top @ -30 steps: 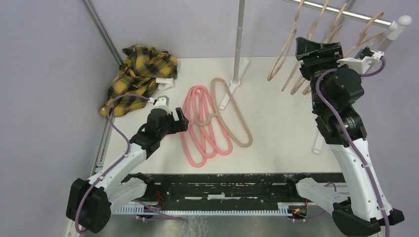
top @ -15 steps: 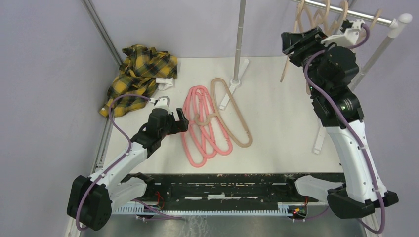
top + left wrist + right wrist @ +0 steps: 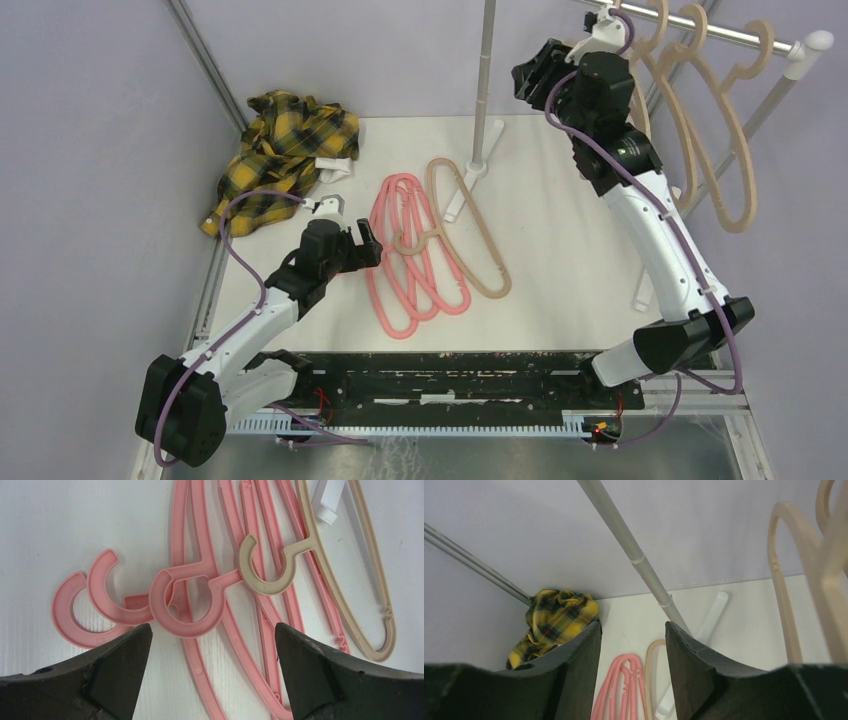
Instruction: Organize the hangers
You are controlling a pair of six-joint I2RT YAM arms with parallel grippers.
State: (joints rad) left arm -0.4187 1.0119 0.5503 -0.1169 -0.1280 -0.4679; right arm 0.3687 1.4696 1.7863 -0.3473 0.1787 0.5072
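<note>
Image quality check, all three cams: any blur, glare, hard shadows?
Top external: even soft light, no glare, pink hangers sharp. Left wrist: crisp, faint shadows only; its own fingers dark and slightly soft. Right wrist: beige hangers at the right edge look blurred, its fingers dark; plaid shirt in focus.

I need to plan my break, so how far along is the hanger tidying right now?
Done: several beige hangers hang on the rail. In hand: nothing; the right gripper is open and empty near the rail, the left gripper hovers open over the pink hangers. Left: those pink hangers and one loose beige hanger lying on the table.
</note>
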